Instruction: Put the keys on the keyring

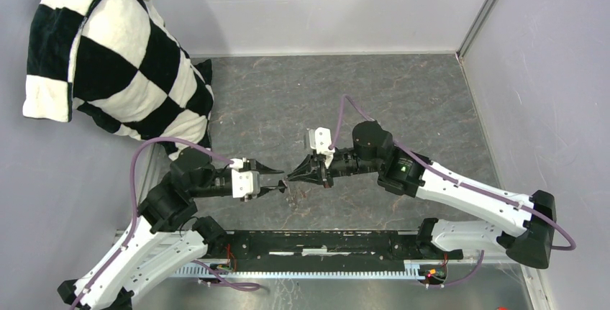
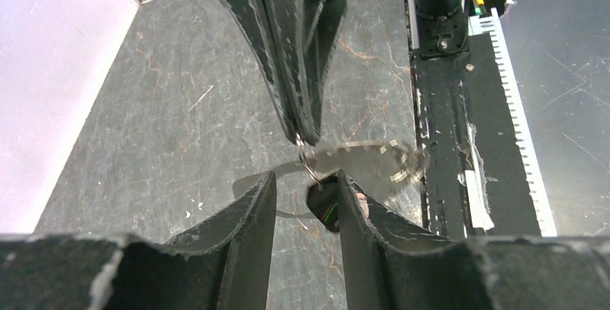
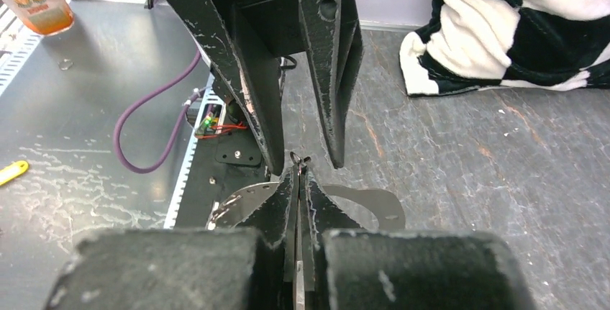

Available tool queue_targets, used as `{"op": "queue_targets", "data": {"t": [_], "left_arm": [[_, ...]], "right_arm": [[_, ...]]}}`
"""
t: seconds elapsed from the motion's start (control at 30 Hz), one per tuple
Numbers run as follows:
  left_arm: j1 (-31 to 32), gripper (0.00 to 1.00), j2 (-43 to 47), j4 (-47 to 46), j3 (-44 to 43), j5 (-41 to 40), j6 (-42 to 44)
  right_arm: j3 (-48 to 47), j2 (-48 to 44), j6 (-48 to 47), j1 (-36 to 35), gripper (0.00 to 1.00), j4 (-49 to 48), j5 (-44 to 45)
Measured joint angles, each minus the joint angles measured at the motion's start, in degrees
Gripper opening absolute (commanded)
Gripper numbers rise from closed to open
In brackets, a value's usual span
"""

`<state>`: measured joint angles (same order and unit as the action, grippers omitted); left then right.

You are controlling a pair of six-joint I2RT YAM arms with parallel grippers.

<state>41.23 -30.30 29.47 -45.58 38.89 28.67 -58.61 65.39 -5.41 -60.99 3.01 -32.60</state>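
White-black arms [image 1: 460,188], purple cables [image 1: 134,188], green light [image 1: 403,168] perhaps

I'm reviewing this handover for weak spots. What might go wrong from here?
Only the right end effector pinches the thin keyring, at its tips, while the left end effector stands open, so the wire may slip out. The keys hang blurred below, probably swinging, which could tug the ring or foul a regrasp.

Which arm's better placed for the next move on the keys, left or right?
Left. The right end effector is shut on the keyring wire, so it's busy holding. The left end effector is open, the black-headed key showing between its fingers, so it's probably free to grip.
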Motion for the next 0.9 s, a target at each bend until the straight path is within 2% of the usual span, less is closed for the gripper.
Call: {"op": "queue_targets", "data": {"t": [0.1,0.27,0.7,0.9], "left_arm": [[0.0,0.4,-0.5,-1.8,0.0,0.1,-0.5],[0.0,0.3,-0.6,-3.0,0.0,0.2,-0.5],[0.0,0.32,1.1,-1.1,0.1,1.6,3.5],[0.0,0.23,1.1,-0.6,0.2,2.1,5.4]], "right_arm": [[2.3,-0.1,2.2,0.0,0.0,-3.6,-0.2],[4.3,-0.2,4.4,0.0,0.0,-7.7,-0.4],[6.0,-1.6,6.8,0.0,0.0,-12.4,-0.4],[6.0,-1.6,7.2,0.0,0.0,-12.6,-0.4]]}}
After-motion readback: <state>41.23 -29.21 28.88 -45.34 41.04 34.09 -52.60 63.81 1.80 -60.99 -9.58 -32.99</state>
